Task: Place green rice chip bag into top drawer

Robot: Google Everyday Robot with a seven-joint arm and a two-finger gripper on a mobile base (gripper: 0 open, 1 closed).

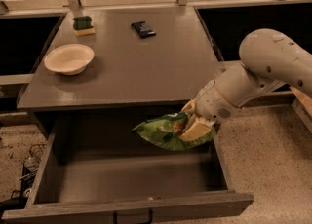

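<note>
The hand [195,124] grips the green rice chip bag [161,131]. The open top drawer [122,177] lies under the hand and bag.

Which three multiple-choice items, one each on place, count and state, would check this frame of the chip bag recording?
1. Where is the green rice chip bag?
A) in the gripper, above the right part of the top drawer
B) on the floor
C) on a shelf

2. How many things lie on the table?
A) one
B) three
C) five

3. What state is the top drawer in?
A) shut
B) taken out entirely
C) pulled wide open

Answers:
1 A: the gripper is clamped on the bag above the drawer.
2 B: a white bowl, a green-topped sponge and a dark packet.
3 C: the drawer's floor shows below the table's front edge.
</note>
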